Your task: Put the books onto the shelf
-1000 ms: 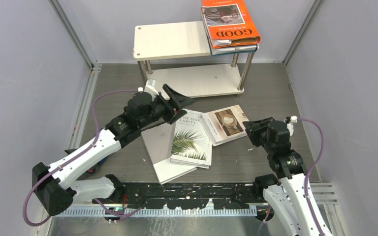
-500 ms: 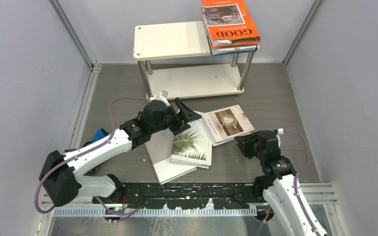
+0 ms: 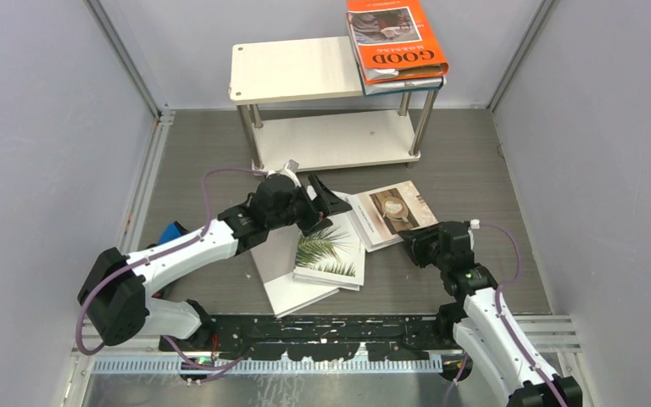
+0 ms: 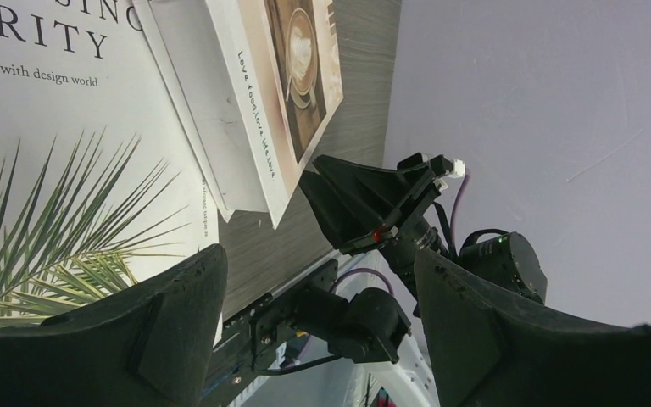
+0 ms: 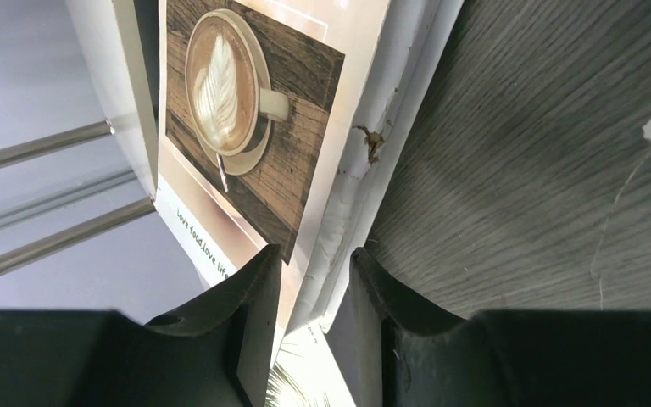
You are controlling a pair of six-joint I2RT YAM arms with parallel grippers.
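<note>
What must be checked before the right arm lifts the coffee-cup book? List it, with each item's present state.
1. Aim of the right gripper: ok, an edge of the cup book runs between its jaws.
2. Firm pinch on that book: cannot tell.
3. The left gripper out of the way: ok, it is open and empty above the palm-leaf book.
4. Cup book free of the palm-leaf book: cannot tell, their edges meet.
5. Room on the shelf: ok, the left part of the top board is bare; the orange book lies at its right end.
</note>
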